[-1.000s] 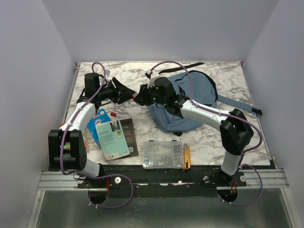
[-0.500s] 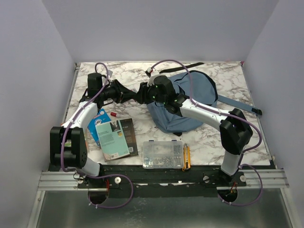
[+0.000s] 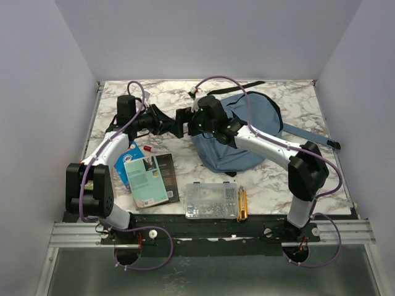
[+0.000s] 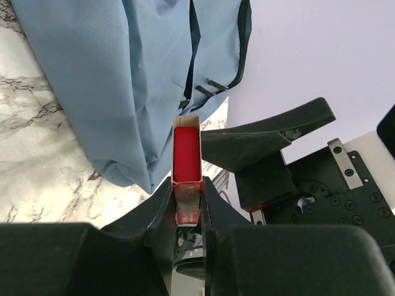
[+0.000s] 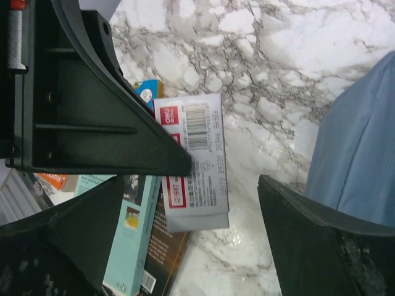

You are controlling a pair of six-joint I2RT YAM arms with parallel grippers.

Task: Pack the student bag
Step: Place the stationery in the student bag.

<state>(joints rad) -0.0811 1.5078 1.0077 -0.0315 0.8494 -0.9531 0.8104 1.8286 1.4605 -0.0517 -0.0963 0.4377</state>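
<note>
Beside student bag (image 3: 265, 126), left gripper (image 4: 187, 186) clamps red box (image 4: 186, 151); right gripper (image 5: 191, 182) wide open.

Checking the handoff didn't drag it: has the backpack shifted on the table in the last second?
No. The student bag lies where it was: its strap end sits at the same spot by the right edge of the table, top view.

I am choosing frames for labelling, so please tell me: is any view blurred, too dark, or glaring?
Top external: even light, sharp, no glare. Left wrist: the large blue-grey fabric backpack is sharp, the black left claw nearly featureless. Right wrist: the barcode on the small red-and-white cardboard box is crisp.
</note>
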